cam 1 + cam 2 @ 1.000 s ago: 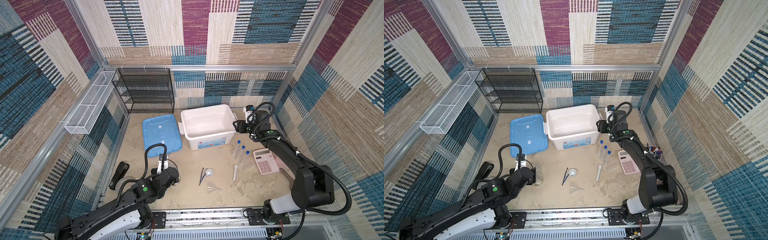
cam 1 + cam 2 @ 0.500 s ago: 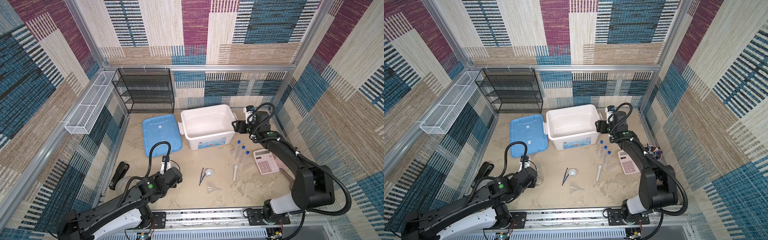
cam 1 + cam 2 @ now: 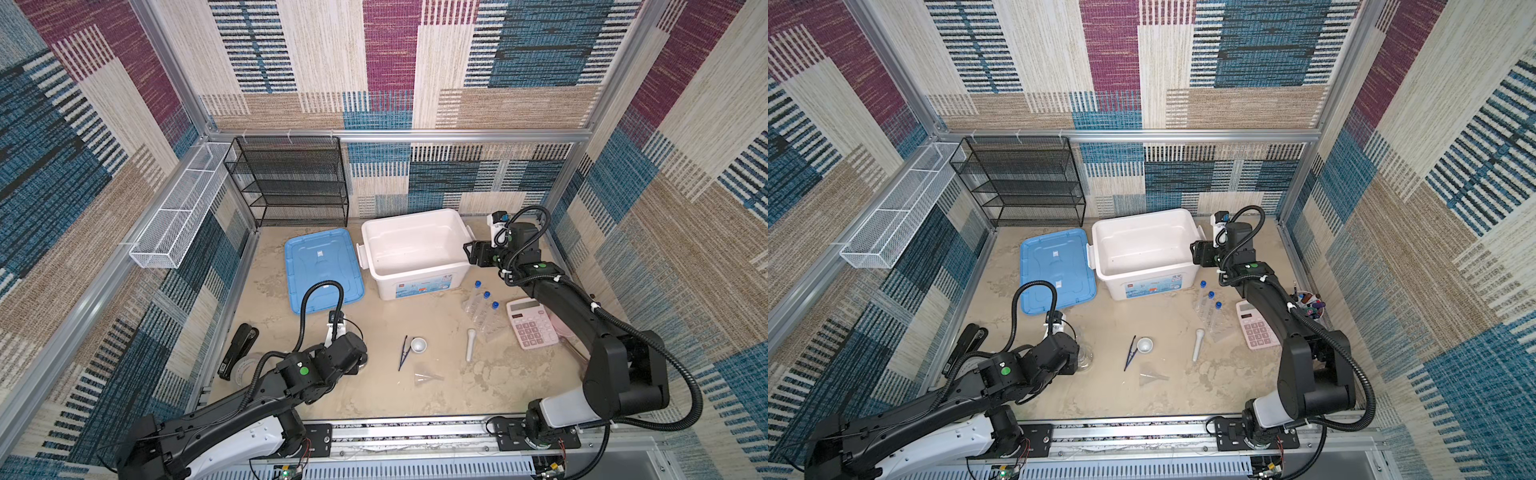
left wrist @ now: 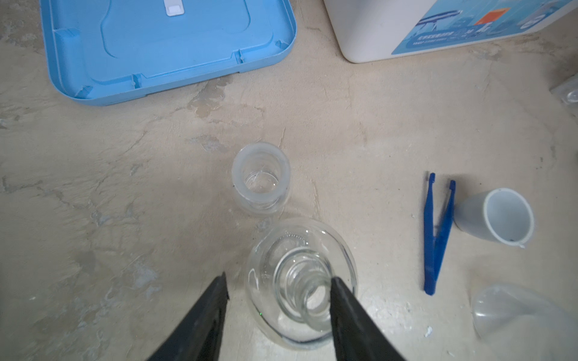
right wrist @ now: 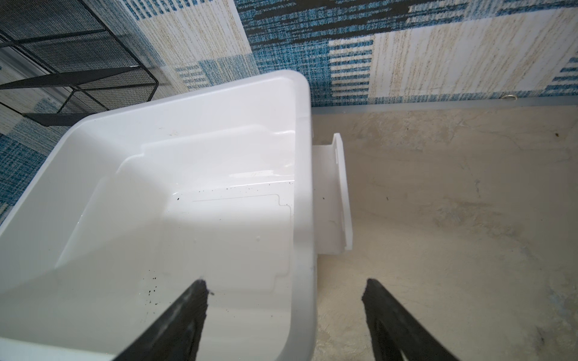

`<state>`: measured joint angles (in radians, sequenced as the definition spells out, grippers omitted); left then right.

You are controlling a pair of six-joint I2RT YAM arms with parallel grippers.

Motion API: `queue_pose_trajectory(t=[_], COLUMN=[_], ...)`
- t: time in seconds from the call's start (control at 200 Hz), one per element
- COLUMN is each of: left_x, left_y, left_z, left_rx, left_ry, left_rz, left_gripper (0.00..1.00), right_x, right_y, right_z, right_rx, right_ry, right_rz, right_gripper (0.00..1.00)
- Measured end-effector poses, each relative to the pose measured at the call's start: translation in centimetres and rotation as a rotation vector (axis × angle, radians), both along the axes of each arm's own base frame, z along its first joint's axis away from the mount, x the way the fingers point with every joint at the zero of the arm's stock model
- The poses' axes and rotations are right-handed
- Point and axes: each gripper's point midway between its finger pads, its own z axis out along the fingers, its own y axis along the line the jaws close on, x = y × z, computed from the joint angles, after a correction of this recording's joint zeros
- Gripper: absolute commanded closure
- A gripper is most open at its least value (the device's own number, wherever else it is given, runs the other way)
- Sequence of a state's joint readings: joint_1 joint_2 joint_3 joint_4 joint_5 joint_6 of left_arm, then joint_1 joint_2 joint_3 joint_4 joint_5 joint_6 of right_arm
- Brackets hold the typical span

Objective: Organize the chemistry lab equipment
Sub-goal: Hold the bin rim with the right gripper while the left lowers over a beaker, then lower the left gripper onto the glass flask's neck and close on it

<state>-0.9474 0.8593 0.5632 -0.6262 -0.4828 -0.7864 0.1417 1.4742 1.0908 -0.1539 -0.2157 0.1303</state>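
Left wrist: fingers (image 4: 200,318) seemingly astride flask (image 4: 291,250)

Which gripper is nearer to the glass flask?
Left. The left gripper sits open around the flask neck; the right gripper hovers open over the white bin rim, far off.

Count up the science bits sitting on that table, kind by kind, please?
Test tubes: 3
Rack: 1
Flask: 1
Beaker: 1
Funnel: 1
Tweezers: 1
Mortar: 1
Pestle: 1
Total: 10
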Motion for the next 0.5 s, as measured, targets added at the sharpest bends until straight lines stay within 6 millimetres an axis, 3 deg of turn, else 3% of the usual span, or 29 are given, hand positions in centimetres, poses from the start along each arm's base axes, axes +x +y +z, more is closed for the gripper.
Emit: queue_pose_trajectory(t=[0.501], left_x=[-0.3], left_y=[-1.3], left_z=[-0.3], left_rx=[-0.001], left_ry=[0.065], left_rz=[-0.037], left_gripper=[0.43], right_x=[0.1], right_y=[0.0], right_z=[-0.2], right_rx=[-0.001], right_ry=[0.005], right_rz=[0.000], right_gripper=[0.19])
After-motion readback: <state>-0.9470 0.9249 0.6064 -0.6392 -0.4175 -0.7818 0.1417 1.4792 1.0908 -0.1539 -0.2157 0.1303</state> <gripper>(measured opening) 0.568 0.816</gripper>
